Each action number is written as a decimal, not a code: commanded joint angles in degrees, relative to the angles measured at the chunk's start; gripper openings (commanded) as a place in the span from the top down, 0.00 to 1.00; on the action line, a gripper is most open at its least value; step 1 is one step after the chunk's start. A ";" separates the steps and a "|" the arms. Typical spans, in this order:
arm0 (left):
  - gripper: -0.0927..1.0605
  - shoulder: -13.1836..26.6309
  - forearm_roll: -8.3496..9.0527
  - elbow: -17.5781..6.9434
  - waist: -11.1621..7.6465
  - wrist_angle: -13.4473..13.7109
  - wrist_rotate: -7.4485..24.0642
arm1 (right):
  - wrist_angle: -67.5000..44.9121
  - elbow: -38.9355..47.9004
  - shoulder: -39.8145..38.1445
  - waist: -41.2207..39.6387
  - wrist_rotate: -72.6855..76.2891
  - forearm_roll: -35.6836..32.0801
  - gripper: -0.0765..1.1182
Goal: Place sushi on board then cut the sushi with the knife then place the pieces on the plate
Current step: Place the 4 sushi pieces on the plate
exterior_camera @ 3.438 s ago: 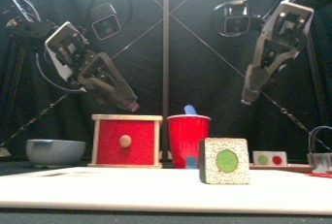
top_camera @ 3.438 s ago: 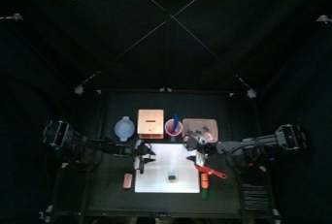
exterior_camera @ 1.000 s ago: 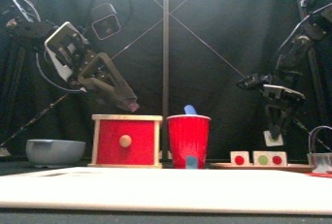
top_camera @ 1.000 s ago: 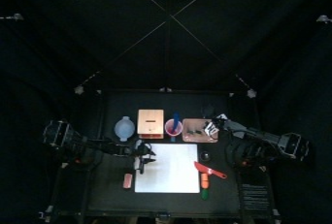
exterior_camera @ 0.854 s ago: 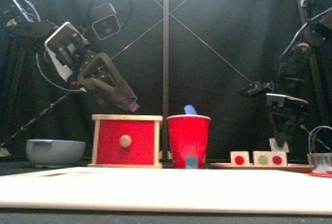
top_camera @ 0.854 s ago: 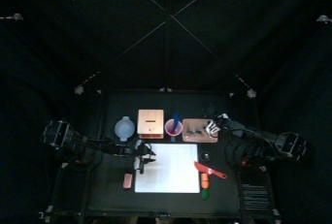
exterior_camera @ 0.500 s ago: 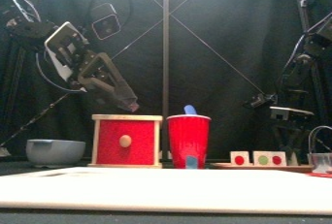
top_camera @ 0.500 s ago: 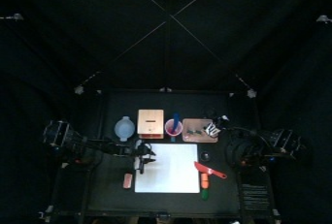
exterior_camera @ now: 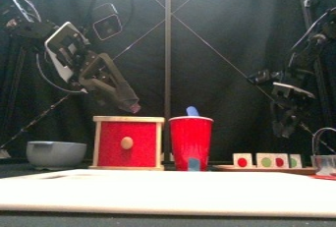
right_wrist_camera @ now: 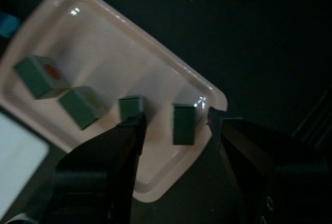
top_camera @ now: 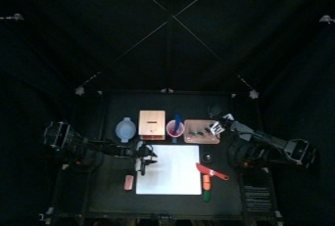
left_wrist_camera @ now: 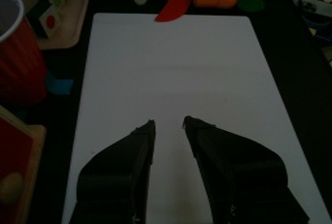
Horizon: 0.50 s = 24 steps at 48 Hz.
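Sushi piece point(right_wrist_camera: 188, 121): gone from the middle of the white board point(top_camera: 174, 176); it now stands on the pink tray point(right_wrist_camera: 97, 19), low on the right in the front view.
Right gripper point(exterior_camera: 285, 125): moved from above the board to the right side, over the tray, jaws apart.

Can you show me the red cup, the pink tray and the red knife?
Cup point(exterior_camera: 191, 141): front view, the middle of its red side.
Tray point(right_wrist_camera: 119, 55): right wrist view, bare pink floor near its rim.
Knife point(left_wrist_camera: 173, 2): left wrist view, its red blade.
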 commanded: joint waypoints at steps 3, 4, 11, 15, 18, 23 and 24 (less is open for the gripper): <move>0.29 -0.70 -0.18 -1.32 -0.09 -0.26 -0.18 | -2.46 -1.05 -4.39 4.92 0.00 0.35 0.21; 0.29 -0.70 -0.26 -1.32 -0.09 -0.35 -0.18 | -2.90 -0.97 -4.57 5.54 0.00 0.44 0.21; 0.29 -0.09 -0.53 -1.41 0.09 -0.26 -0.09 | -5.80 -0.88 -4.48 9.58 -0.09 1.32 0.21; 0.29 0.00 -0.70 -1.49 0.18 -0.26 -0.09 | -6.94 -0.88 -4.31 11.25 -0.09 1.41 0.21; 0.29 0.00 -0.70 -1.49 0.18 -0.35 0.09 | -7.56 -0.88 -4.13 12.04 -0.09 1.23 0.21; 0.29 0.00 -0.70 -1.58 0.26 -0.26 0.09 | -8.17 -0.44 -3.87 12.48 -0.53 0.79 0.21; 0.29 0.00 -0.79 -1.58 0.26 -0.26 0.00 | -8.17 -0.26 -3.87 12.48 -0.53 0.70 0.21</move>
